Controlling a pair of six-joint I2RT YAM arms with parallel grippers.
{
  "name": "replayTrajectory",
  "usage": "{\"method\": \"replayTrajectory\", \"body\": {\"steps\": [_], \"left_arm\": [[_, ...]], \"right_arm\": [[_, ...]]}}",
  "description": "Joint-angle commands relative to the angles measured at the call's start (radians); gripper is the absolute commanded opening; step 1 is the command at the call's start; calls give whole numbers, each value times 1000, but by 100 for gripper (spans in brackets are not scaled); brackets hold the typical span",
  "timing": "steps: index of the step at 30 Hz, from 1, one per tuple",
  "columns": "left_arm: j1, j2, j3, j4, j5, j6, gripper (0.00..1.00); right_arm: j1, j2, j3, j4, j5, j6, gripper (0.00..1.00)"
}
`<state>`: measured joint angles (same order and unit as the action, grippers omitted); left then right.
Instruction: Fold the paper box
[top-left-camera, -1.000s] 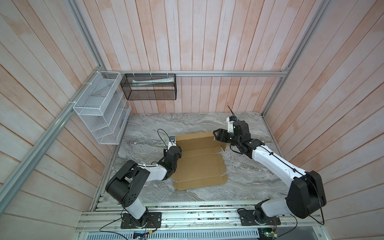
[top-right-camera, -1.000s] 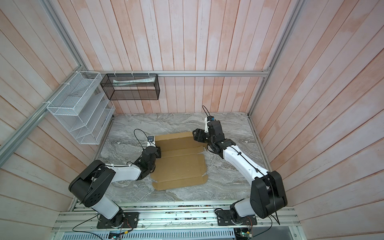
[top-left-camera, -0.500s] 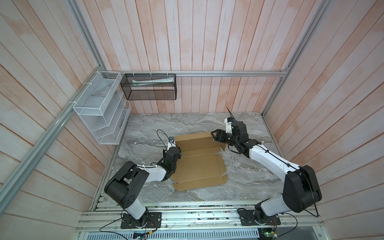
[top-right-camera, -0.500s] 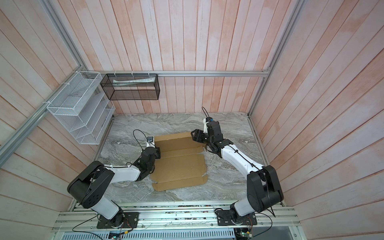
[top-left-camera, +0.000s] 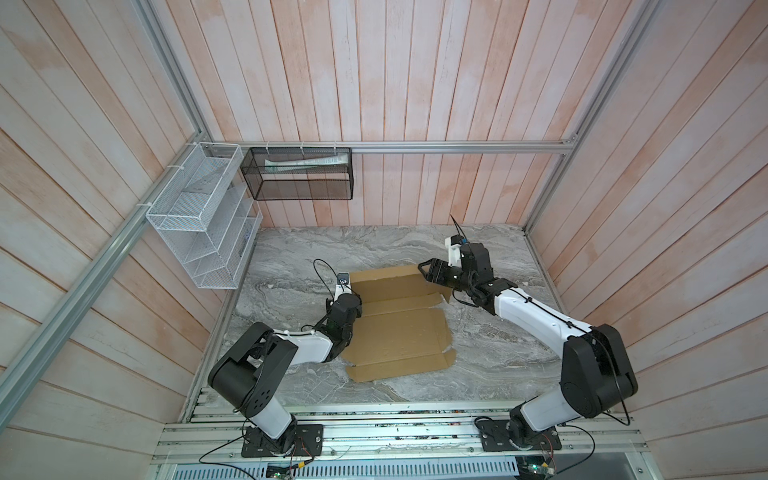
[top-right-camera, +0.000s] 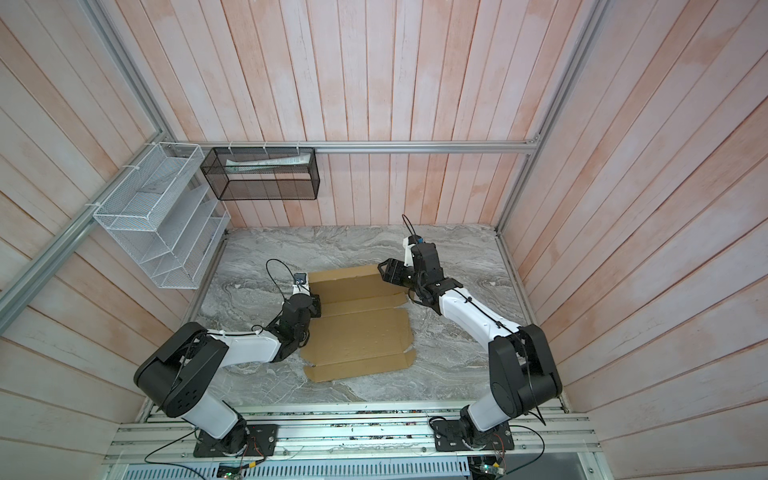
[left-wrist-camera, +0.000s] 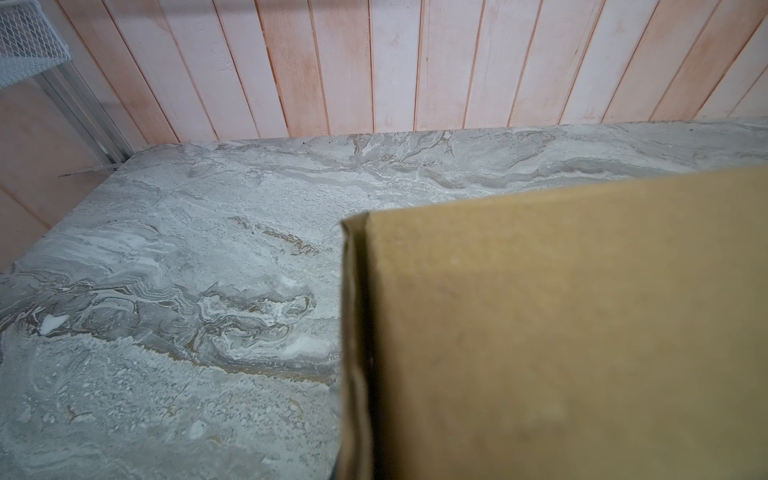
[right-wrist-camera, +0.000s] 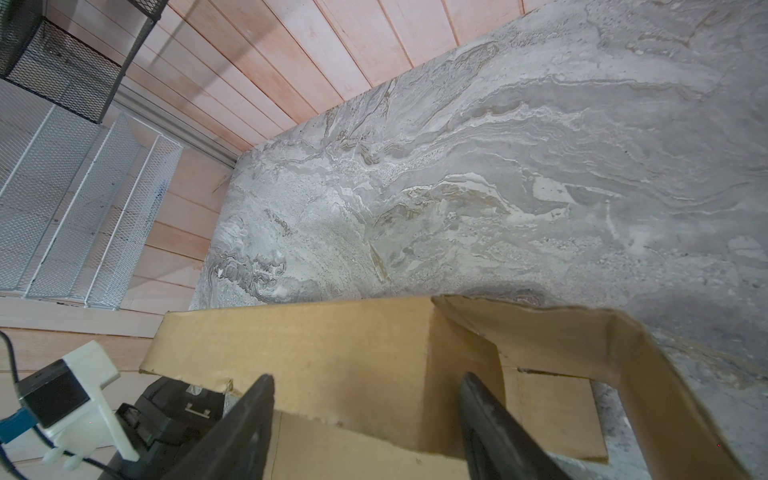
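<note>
Start at the left wall: the white wire rack (top-left-camera: 203, 232) hangs there, and the black mesh basket (top-left-camera: 299, 176) hangs beside it on the back wall. Both are well apart from the work area.

Locate the left gripper (top-left-camera: 356, 304) at the left edge of the paper box (top-left-camera: 399, 332), level with the crease behind the middle panel. Its jaws are together. You cannot tell whether cardboard is pinched between them, because the left wrist view shows only a close cardboard edge (left-wrist-camera: 561, 324) over the marble table (left-wrist-camera: 166, 291).

Find the paper box at the centre of the table in both top views (top-right-camera: 357, 332). It is an unfolded tan sheet. The near panels lie flat, and the far panel is tilted up from the surface.

Locate the right gripper (top-left-camera: 424, 271) at the far right corner of the sheet. Its jaws stand apart. In the right wrist view the right gripper (right-wrist-camera: 365, 378) reaches toward the raised far panel (right-wrist-camera: 332, 345), and a bent side flap sits just beside one finger (right-wrist-camera: 486, 411).
</note>
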<state>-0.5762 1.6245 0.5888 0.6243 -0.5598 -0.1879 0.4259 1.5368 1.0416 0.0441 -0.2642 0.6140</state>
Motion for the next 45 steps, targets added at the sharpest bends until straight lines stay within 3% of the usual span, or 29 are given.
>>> {"method": "replayTrajectory", "body": {"steps": [1,20,30,45], "left_arm": [[2,-18,-4,9,0,-9,0],[1,-38,-11,3,1,-13,0],[4,-48,-10,-9,-6,-23,0],[34,-71,39,-170,24,-79,0]], "right_arm": [[14,14,-12,29,-18,13,71],[31,20,-23,83,-64,48,70],[3,-56,-54,-10,-12,-20,70],[-18,-123,-190,-43,-27,-73,71]]}}
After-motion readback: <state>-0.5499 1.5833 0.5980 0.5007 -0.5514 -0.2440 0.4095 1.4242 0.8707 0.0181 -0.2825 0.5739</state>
